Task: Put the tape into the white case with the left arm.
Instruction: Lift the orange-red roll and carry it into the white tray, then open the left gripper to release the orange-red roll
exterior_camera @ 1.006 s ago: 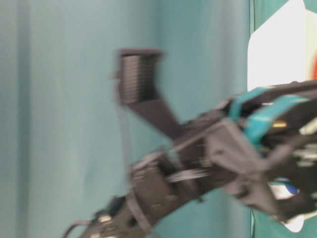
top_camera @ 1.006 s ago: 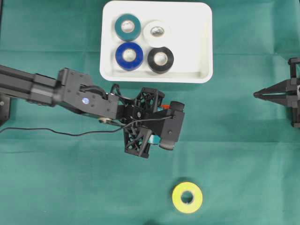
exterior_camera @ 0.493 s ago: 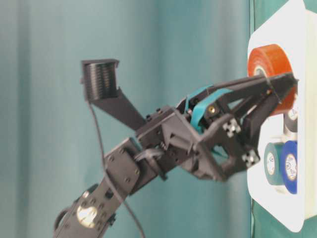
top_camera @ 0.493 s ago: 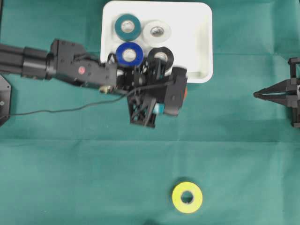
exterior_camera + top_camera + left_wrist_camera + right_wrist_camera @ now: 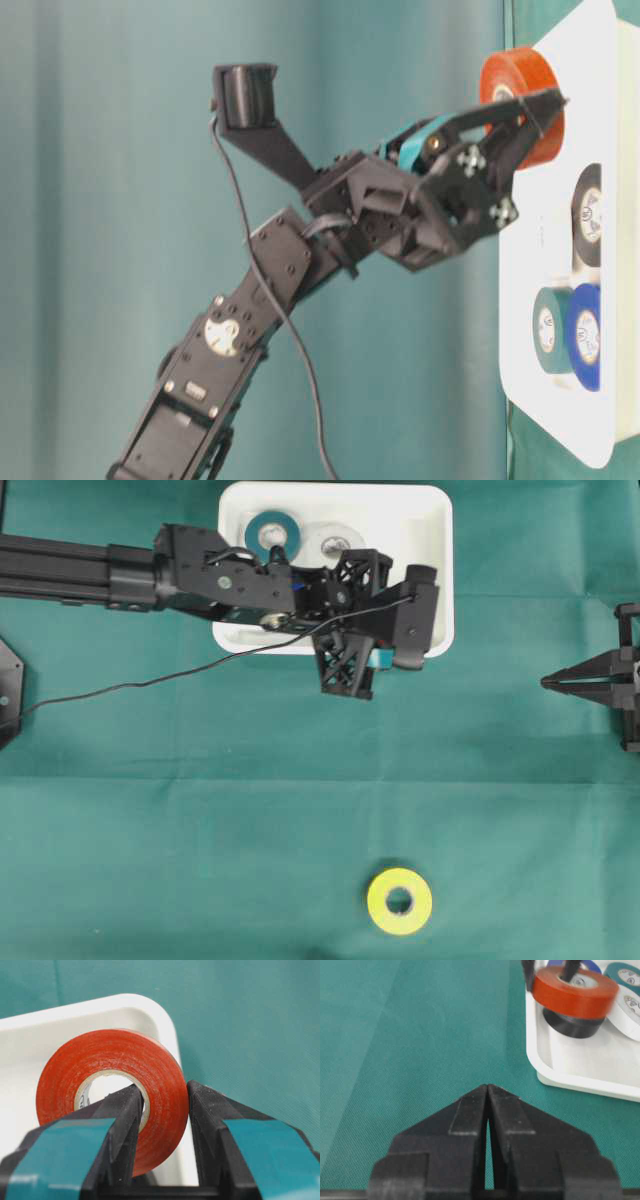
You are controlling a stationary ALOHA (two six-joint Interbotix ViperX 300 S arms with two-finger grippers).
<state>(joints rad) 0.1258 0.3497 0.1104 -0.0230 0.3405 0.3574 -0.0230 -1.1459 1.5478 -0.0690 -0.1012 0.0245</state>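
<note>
- Tape, an orange roll (image 5: 112, 1095), is held clamped through its core by the left pincer (image 5: 162, 1110) above the white case (image 5: 440, 570).
- Lowering onto bare case floor, clear of the black roll (image 5: 572, 1027), is advised before release.

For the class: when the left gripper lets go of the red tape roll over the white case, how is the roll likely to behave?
The red roll is a round ring pinched through its wall, so if it lands on edge it may roll. It looks stiff, unbent by the left gripper. The case has a raised rim, likely stopping it.
</note>
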